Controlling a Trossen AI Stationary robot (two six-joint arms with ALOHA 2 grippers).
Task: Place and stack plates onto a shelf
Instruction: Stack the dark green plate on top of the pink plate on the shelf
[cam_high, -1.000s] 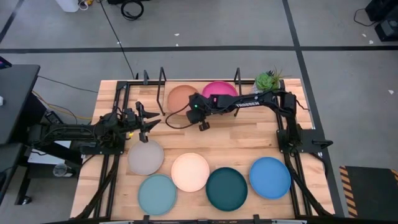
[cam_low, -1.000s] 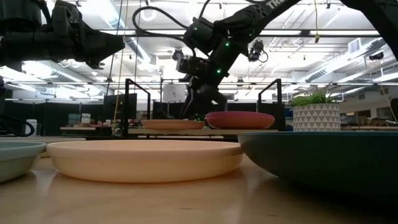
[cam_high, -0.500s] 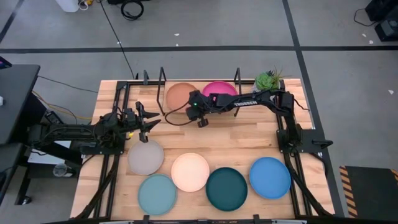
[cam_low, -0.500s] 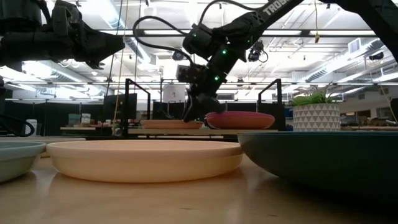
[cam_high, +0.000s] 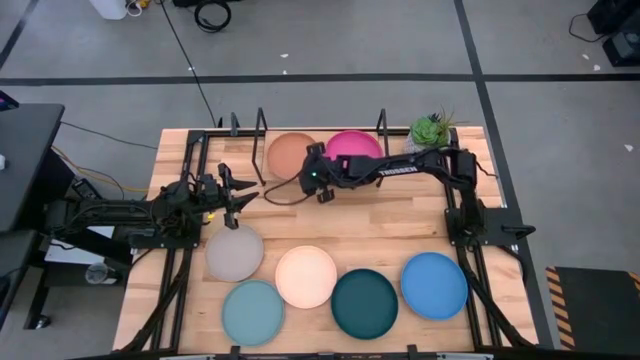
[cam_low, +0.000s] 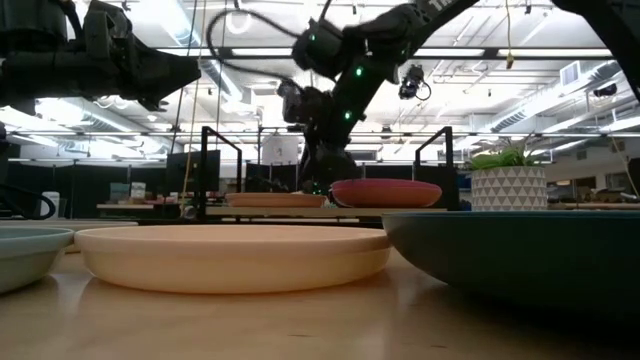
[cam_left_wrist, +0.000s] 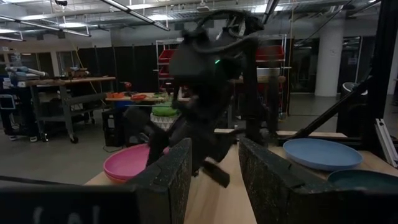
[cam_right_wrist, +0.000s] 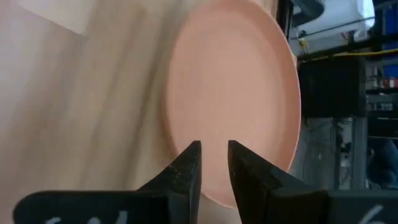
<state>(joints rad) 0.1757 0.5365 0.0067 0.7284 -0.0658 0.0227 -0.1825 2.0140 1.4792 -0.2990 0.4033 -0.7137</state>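
An orange plate (cam_high: 288, 153) and a magenta plate (cam_high: 352, 145) lie side by side on the black wire shelf (cam_high: 262, 126) at the far edge. I cannot make out a separate tan plate. My right gripper (cam_high: 313, 172) hovers over the orange plate (cam_right_wrist: 230, 93), near its edge beside the magenta plate. It points down, its fingers (cam_right_wrist: 186, 168) a narrow gap apart with nothing between them. Grey (cam_high: 234, 252), cream (cam_high: 306, 275), light blue (cam_high: 252, 312), dark teal (cam_high: 365, 302) and bright blue (cam_high: 434, 285) plates lie flat along the near side. My left gripper (cam_high: 236, 191) waits open at the left, above the table.
A small potted plant (cam_high: 430, 130) stands at the far right corner, beside the magenta plate. The shelf's upright posts (cam_low: 208, 165) rise on both sides of the two plates. Bare wood (cam_high: 380, 225) lies between the shelf and the row of plates.
My right gripper rose and shifted a little toward the table's far edge over the orange plate. My left arm kept still.
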